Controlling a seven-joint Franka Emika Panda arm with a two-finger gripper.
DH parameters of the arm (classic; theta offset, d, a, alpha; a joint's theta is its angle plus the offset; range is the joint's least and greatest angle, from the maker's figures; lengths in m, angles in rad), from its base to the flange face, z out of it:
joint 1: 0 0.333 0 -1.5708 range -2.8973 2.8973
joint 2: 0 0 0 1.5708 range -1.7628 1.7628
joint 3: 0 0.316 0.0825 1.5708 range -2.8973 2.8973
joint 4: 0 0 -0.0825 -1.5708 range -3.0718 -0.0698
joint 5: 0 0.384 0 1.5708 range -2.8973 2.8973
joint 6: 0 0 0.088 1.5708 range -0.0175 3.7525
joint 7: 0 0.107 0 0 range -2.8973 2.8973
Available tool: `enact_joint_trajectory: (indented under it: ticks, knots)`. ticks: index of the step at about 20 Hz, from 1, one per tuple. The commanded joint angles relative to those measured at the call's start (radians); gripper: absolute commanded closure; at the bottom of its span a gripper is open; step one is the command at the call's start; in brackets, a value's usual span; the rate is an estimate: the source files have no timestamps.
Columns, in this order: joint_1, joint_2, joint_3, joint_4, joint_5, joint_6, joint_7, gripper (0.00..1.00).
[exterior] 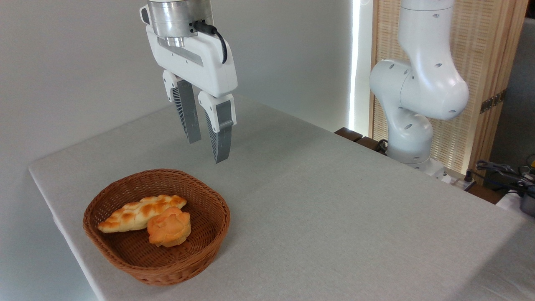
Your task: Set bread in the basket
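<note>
The pale-yellow braided bread (pixel 140 212) lay inside the round brown wicker basket (pixel 215 234), touching a small orange bun (pixel 169 227). The gripper (pixel 207 150) hung above, jaws apart, empty.

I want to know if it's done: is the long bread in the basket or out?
In. The bread lies inside the basket, beside a bun. The end effector hangs open above, holding nothing.

Pale yellow with golden-brown toasted patches on the braided bread (pixel 140 212); orange on the round bun (pixel 169 227); brown woven wicker for the basket (pixel 188 261); light grey cloth over the tabletop (pixel 334 209); white casing and ribbed grey fingers (pixel 187 110) on the end effector (pixel 207 151).
</note>
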State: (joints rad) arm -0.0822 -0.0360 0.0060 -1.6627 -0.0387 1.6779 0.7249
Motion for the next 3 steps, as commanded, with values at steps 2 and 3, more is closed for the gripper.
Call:
enact_joint_trajectory:
  ticks: [2, 3]
  knots:
    - [0.007, 0.005, -0.001, 0.021, 0.013, -0.041, -0.01, 0.0]
    - [0.007, 0.005, -0.001, 0.021, 0.013, -0.041, -0.01, 0.0]
